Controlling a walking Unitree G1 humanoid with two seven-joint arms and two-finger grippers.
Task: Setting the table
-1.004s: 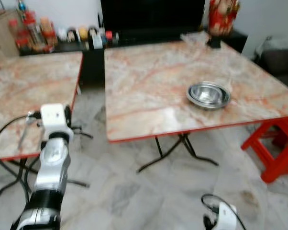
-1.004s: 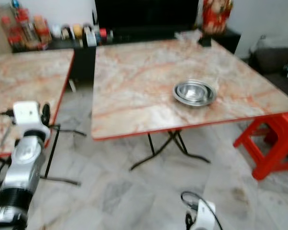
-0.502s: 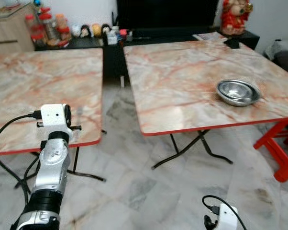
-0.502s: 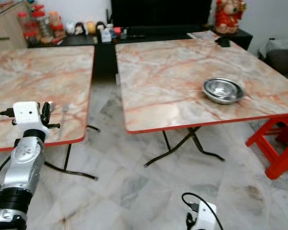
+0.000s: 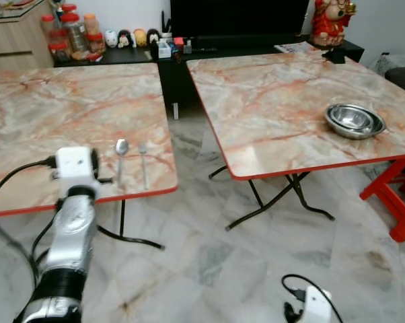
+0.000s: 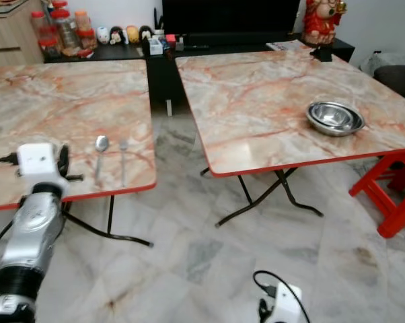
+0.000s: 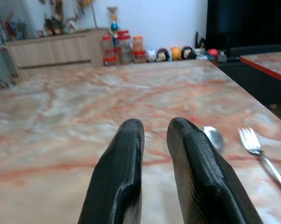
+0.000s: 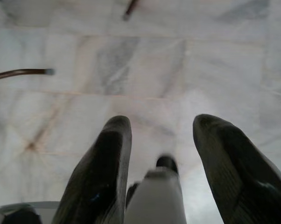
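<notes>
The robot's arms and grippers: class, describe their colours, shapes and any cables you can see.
The left arm is a silver cylinder with a black ribbed band, a white boxy wrist and a looping black cable. The left gripper and right gripper each have two long, rounded black fingers.

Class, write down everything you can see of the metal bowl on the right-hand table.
The bowl is round, shallow and shiny, silver metal by its look, with a rolled rim; the rim reads doubled, so it may be two bowls nested, though I cannot be sure. It stands upright and looks empty. It sits on the marble-patterned table with a red edge, near that table's right side and toward its front. Nothing else touches it, and neither arm is near it.
</notes>
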